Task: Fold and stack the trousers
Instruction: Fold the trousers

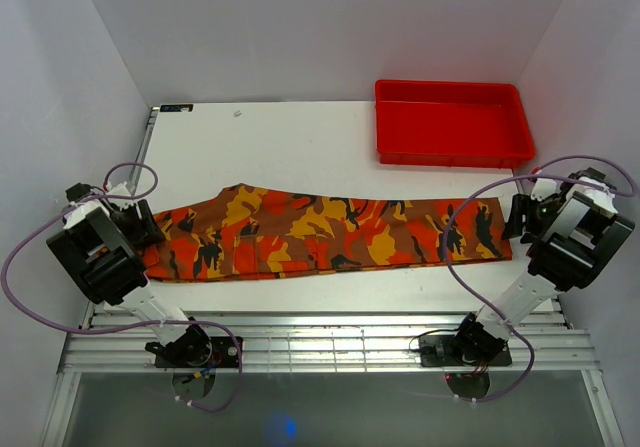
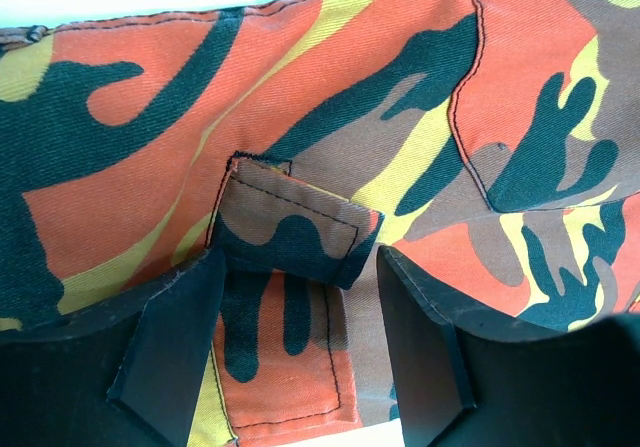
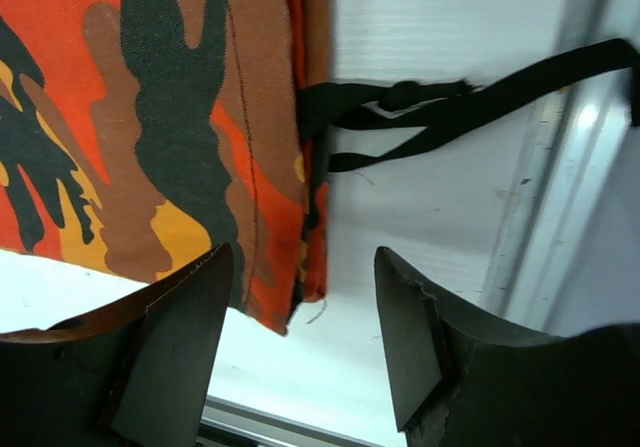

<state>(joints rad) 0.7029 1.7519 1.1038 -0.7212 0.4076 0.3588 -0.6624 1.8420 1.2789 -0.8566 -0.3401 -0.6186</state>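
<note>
The camouflage trousers (image 1: 330, 232) lie flat and folded lengthwise across the table, waist at the left, leg hems at the right. My left gripper (image 1: 150, 225) is open at the waist end, just over the cloth. In the left wrist view the cloth (image 2: 330, 117) fills the frame, and a belt loop (image 2: 290, 229) lies between my open fingers (image 2: 170, 342). My right gripper (image 1: 518, 217) is open at the hem end. In the right wrist view the hem corner (image 3: 290, 287) lies between the open fingers (image 3: 415, 337), and black drawstrings (image 3: 420, 107) trail from the hem.
A red plastic tray (image 1: 452, 123) stands at the back right of the white table (image 1: 280, 147). White walls close in both sides. A metal rail (image 1: 330, 342) runs along the near edge by the arm bases.
</note>
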